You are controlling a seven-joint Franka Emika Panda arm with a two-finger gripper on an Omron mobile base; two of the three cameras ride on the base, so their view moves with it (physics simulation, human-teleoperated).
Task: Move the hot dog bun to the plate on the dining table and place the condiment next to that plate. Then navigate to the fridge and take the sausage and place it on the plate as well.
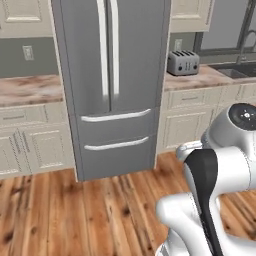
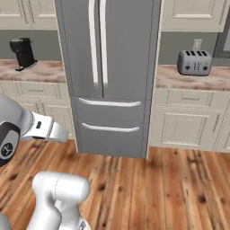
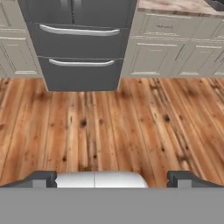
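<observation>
The fridge (image 1: pixel 112 85) is tall and dark grey with long curved light handles. It stands shut straight ahead between the cream cabinets, also in the right base view (image 2: pixel 108 76) and at the top of the hand view (image 3: pixel 78 39). My gripper (image 3: pixel 112 178) is open with nothing between its fingers, held well back from the fridge and looking down at the wooden floor. The hot dog bun, plate, dining table, condiment and sausage are out of view.
A silver toaster (image 1: pixel 183 62) sits on the marbled counter right of the fridge, with a sink (image 1: pixel 235 70) further right. A black coffee machine (image 2: pixel 22 53) stands on the left counter. Open wooden floor (image 3: pixel 113 127) lies between me and the fridge.
</observation>
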